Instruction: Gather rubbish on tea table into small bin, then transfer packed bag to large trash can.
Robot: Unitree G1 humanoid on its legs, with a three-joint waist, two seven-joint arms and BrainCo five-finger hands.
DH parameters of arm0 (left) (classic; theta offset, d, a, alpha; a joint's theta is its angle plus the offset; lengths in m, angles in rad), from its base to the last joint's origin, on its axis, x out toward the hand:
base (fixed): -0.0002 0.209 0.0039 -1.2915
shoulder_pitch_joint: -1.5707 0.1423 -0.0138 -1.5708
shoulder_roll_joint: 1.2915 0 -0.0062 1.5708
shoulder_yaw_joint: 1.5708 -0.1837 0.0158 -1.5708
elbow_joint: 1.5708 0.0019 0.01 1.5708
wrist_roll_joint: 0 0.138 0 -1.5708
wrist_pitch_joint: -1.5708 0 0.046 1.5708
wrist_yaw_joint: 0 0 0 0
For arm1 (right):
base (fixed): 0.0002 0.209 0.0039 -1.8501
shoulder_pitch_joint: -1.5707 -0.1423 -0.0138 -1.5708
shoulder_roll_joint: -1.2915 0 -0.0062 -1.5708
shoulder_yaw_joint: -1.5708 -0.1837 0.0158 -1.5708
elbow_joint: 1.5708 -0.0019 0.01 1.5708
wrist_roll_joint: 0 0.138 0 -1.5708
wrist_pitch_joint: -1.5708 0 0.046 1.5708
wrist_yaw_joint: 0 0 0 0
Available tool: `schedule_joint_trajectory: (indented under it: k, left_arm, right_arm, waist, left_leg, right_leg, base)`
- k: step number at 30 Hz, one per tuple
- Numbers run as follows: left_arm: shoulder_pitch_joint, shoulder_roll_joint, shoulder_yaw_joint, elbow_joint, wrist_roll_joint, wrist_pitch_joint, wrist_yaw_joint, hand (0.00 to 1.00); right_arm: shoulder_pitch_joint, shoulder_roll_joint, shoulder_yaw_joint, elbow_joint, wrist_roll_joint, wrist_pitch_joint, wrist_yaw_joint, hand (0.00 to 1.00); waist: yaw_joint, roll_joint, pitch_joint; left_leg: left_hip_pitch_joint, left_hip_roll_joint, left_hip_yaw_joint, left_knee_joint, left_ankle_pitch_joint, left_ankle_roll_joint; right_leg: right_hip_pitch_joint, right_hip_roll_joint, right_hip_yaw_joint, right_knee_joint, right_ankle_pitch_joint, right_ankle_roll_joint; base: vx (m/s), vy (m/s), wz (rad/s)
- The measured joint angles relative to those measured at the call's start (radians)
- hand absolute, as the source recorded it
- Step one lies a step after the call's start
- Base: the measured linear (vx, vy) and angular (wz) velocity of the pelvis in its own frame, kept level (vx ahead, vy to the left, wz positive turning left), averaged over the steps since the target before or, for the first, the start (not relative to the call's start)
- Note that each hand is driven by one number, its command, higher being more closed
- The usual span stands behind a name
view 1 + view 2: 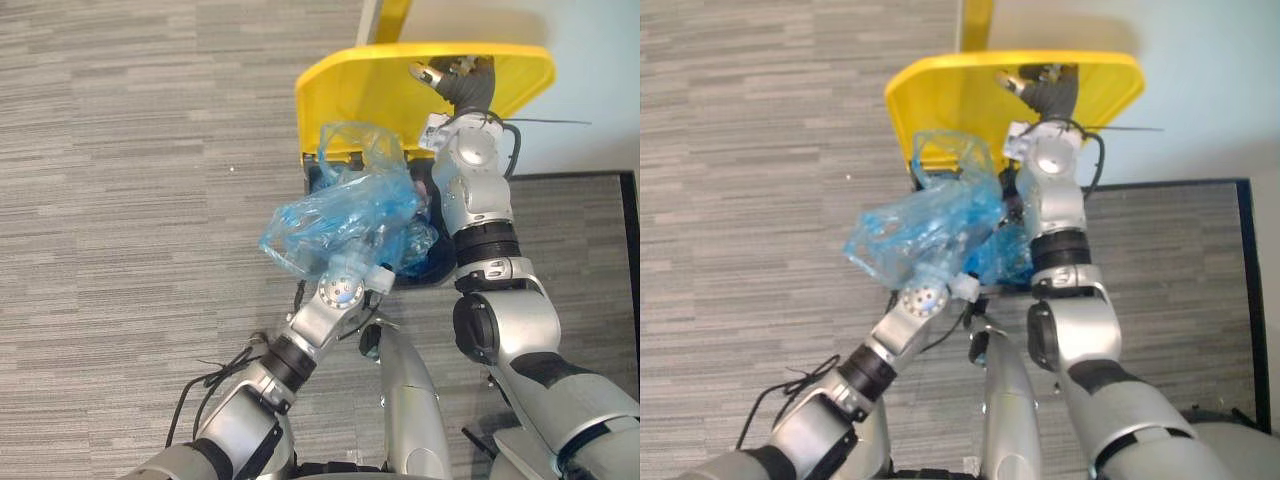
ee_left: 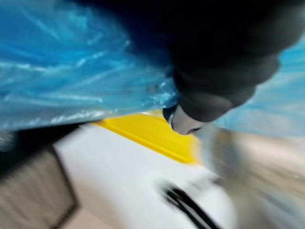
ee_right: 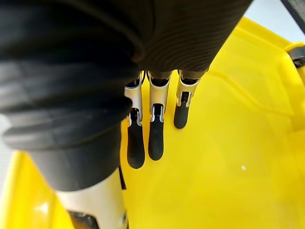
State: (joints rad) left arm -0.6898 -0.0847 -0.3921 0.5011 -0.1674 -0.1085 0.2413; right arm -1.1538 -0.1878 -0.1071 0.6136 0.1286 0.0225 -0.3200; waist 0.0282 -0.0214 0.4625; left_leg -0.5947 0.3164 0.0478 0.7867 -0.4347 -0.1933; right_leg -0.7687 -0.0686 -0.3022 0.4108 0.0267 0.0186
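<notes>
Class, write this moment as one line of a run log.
stage: at trash can | right robot hand: flat on raised yellow lid | blue bag: partly over opening | left robot hand: against it, grip hidden

Head eyes look steeply down; wrist cameras sit very close.
Both eye views face down on the grey floor, the raised yellow lid and the blue bag, sharing that whole scene from spots slightly apart. The right wrist view looks along the right hand at the lid's inner face; the left wrist view peers past the bag to the lid's edge.
</notes>
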Motion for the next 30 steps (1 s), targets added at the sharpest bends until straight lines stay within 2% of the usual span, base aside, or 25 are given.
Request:
schedule_joint_trajectory:
  k: [5,6,9,13,21,30]
  left_arm:
    - [-0.056,0.003,0.1,0.103,0.034,0.018,-0.001,1.0]
    - [-0.068,0.004,0.132,0.126,0.048,0.033,-0.001,0.0]
    - [-0.09,0.014,0.221,0.191,0.089,0.06,0.015,0.0]
    - [-0.092,0.016,0.255,0.205,0.15,0.078,0.037,0.0]
    - [-0.104,0.03,0.225,0.226,0.28,0.095,0.029,0.0]
    - [-0.115,0.055,0.146,0.224,0.3,0.093,0.008,0.0]
  right_arm:
    - [0.029,-0.004,0.092,-0.101,0.0,-0.032,0.0,0.0]
    - [0.034,-0.008,0.11,-0.118,0.0,-0.034,0.003,0.0]
    - [0.046,-0.008,0.131,-0.13,0.0,-0.04,0.013,0.0]
    - [0.057,-0.012,0.138,-0.13,0.0,-0.04,0.019,0.0]
    - [0.058,-0.021,0.151,-0.13,-0.001,-0.041,0.039,0.0]
    - [0.103,-0.031,0.165,-0.129,-0.01,-0.042,0.065,0.0]
  waist:
    - [-0.018,-0.021,0.013]
    - [-0.022,-0.026,0.016]
    - [-0.027,-0.037,0.033]
    - [-0.027,-0.037,0.035]
    - [-0.028,-0.037,0.035]
    - [-0.026,-0.034,0.015]
  left_leg:
    - [-0.06,0.008,0.004,0.02,-0.012,0.008]
    - [-0.079,0.009,0.003,0.025,-0.013,0.005]
    - [-0.112,0.014,0.002,0.036,-0.012,0.002]
    - [-0.113,0.011,0.003,0.037,-0.012,0.002]
    - [-0.117,0.004,-0.001,0.037,-0.012,0.003]
    - [-0.062,0.0,0.017,0.024,-0.012,0.003]
  right_leg:
    - [-0.058,0.007,0.005,0.001,0.006,-0.002]
    - [-0.075,0.009,0.005,0.001,0.01,-0.006]
    - [-0.103,0.01,0.004,0.009,0.021,-0.02]
    - [-0.103,0.007,0.004,0.013,0.02,-0.02]
    - [-0.103,-0.002,0.003,0.015,0.017,-0.016]
    - [-0.063,-0.004,0.014,0.015,0.015,-0.016]
  base:
    - [-0.01,-0.014,-0.07]
    - [0.01,-0.011,-0.07]
    - [0.01,-0.007,-0.03]
    - [0.0,0.001,0.02]
    - [-0.02,-0.003,0.03]
    - [-0.01,0.0,-0.01]
